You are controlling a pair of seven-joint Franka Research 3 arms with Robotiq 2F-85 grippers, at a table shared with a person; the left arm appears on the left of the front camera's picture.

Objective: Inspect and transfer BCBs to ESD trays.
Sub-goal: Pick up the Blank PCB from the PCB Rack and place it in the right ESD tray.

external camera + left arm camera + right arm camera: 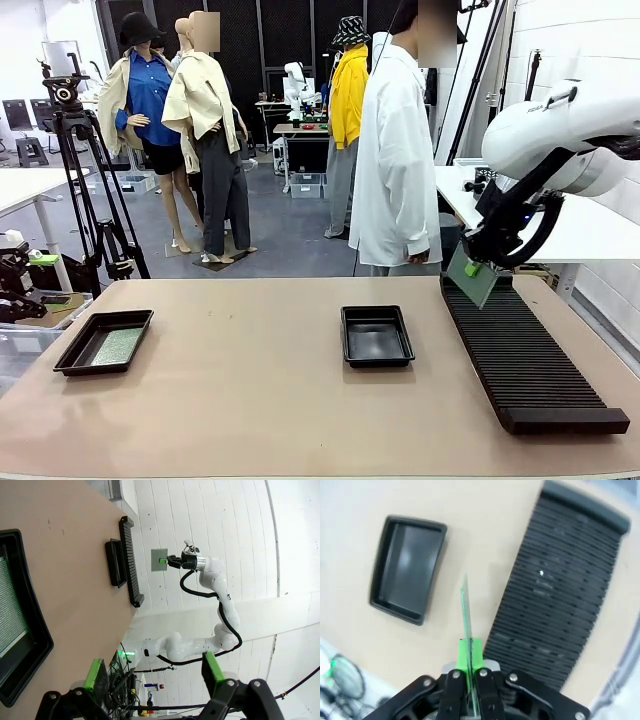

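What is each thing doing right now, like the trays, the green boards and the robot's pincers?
left pincer: open, holding nothing.
right pincer: shut on the held board.
held board: gripped by one edge, in the air near the rack.
rack: lying flat on the table.
left tray: has one board in it.
tray board: lying flat.
middle tray: empty.

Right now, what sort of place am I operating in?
Probably a robotics lab or recording studio rather than a factory: a camera tripod beside the table, cluttered workbenches behind, and the right end effector holding a green circuit board near a slotted rack.
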